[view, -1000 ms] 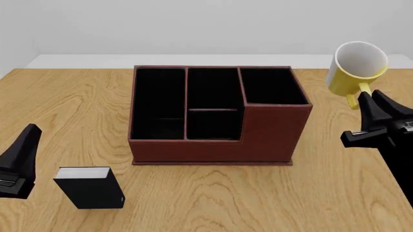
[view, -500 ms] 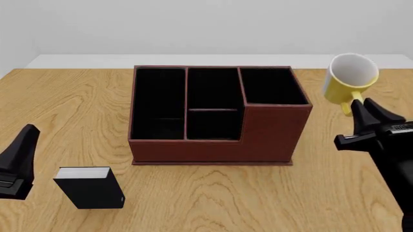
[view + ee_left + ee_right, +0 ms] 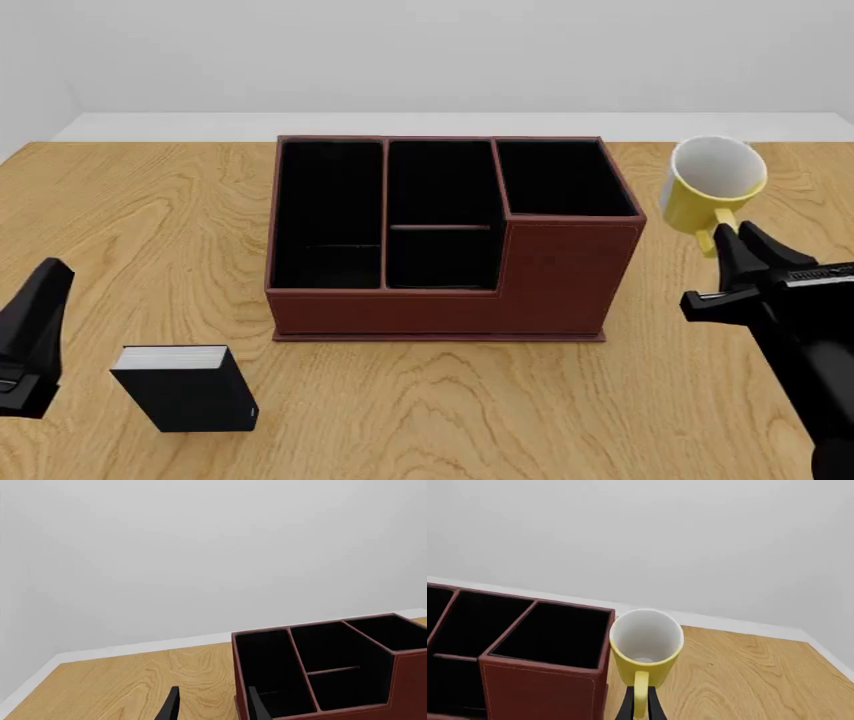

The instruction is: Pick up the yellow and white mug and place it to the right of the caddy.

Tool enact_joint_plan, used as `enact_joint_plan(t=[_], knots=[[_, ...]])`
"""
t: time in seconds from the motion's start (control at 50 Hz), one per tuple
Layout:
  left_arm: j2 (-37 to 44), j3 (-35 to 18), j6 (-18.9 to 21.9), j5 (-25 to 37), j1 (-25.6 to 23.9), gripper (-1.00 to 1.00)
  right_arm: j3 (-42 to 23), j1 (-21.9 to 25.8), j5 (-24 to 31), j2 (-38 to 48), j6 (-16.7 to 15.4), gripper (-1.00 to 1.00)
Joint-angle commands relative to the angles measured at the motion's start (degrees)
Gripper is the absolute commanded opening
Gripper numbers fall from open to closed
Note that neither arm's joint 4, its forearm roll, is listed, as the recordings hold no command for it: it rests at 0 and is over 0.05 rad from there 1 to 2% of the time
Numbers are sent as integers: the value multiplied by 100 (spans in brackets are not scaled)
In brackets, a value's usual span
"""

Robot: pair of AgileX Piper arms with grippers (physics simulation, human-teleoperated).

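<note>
Mug (image 3: 713,190) hangs by its handle, pinched in the right gripper (image 3: 731,240), at three o'clock of the caddy (image 3: 447,235). Left gripper (image 3: 40,300) sits at eight o'clock, fingers narrowly apart, holding nothing.

My front camera sits high at the near edge of the wooden desk (image 3: 400,420), looking forward and down. Each wrist camera rides low behind its fingers, facing the far wall. All three share the large reddish-brown rectangular leather caddy (image 3: 441,300) (image 3: 407,685) (image 3: 537,690); the right wrist sits closest to its right end.
</note>
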Motion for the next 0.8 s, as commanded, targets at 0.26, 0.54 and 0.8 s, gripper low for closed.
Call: enact_joint_plan(t=[0.26,0.54,0.8], knots=[[-69,-56,-1,103,-16,100,196,-94,-272,231,74,-100],[19,-14,29,0,-33,100,351,-135,-727,668,107,-100],[113,37,40,-115,-3,100,399,-170,-1078,1095,128,-100]])
